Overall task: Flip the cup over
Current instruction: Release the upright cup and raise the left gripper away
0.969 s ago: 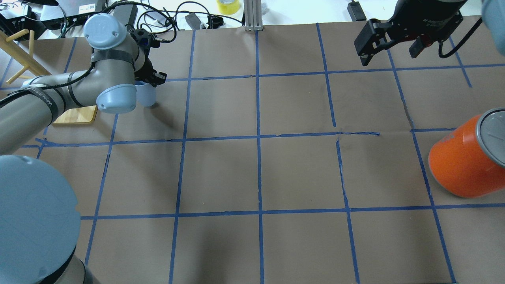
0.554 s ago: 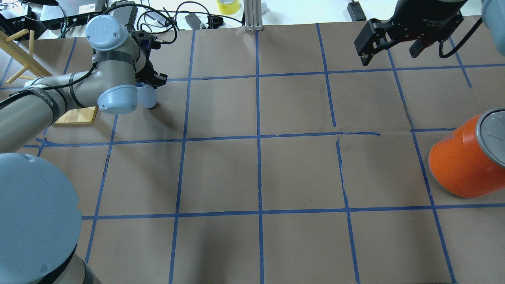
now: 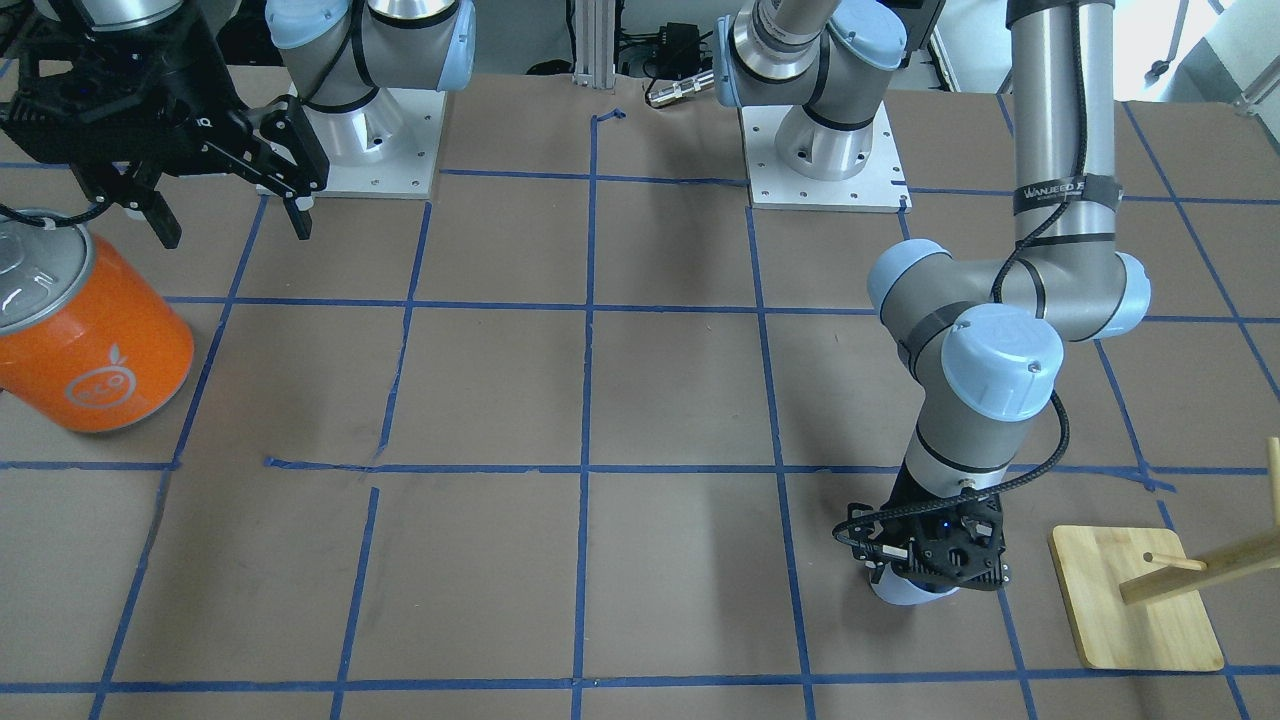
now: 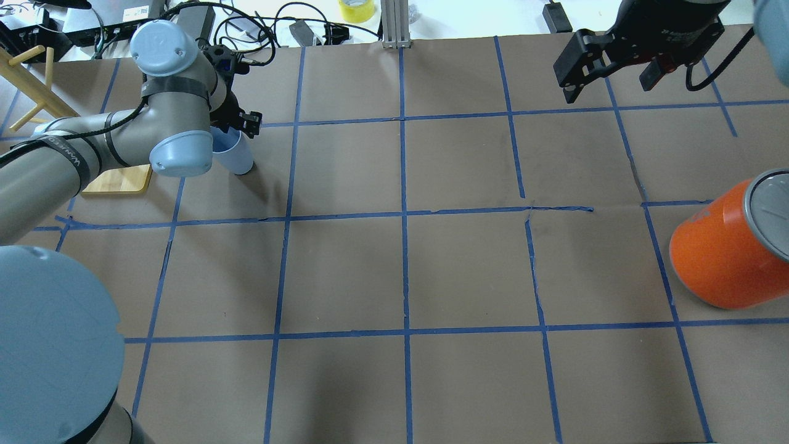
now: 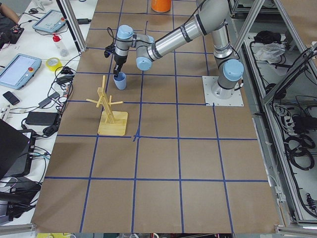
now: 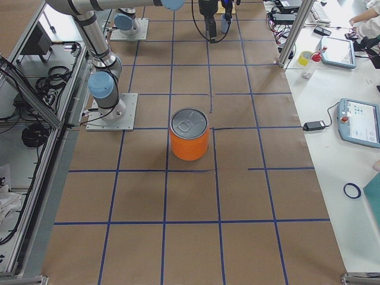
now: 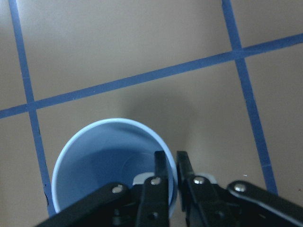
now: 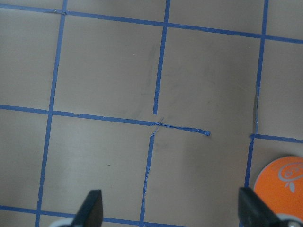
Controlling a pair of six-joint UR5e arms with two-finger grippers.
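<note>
Left tool (image 7: 171, 161) is opening to let the cup (image 7: 109, 161) go from a one-wall pinch: one finger inside the rim, one outside. The cup is mouth-up at the far-left of the counter (image 4: 468, 271), just beside the wooden peg rack (image 4: 117, 180). I can't tell if its base is on the paper or just off it. Right tool (image 8: 173, 213) is spread wide and empty, parked up by the orange can (image 4: 721, 259), well apart from all this.

Risks as I see them:
- The grip was thin and off-centre on smooth plastic. My guess is the cup would swivel or slide out of such a pinch once I rotate the wrist.
- The rack is close. A wide swing during the flip could clip a peg or the base.
- If I set it down rim-first at an angle, it may tip and roll.
- The tape grid has lifted, torn spots (image 4: 530, 213). A rim could catch on one if dragged.

Surface: brown paper with a blue tape grid, flat, slightly scuffed.

Room: cables, a yellow tape roll (image 4: 356, 9) and a frame post sit past the far edge. The side bench has tablets (image 5: 20, 69).
</note>
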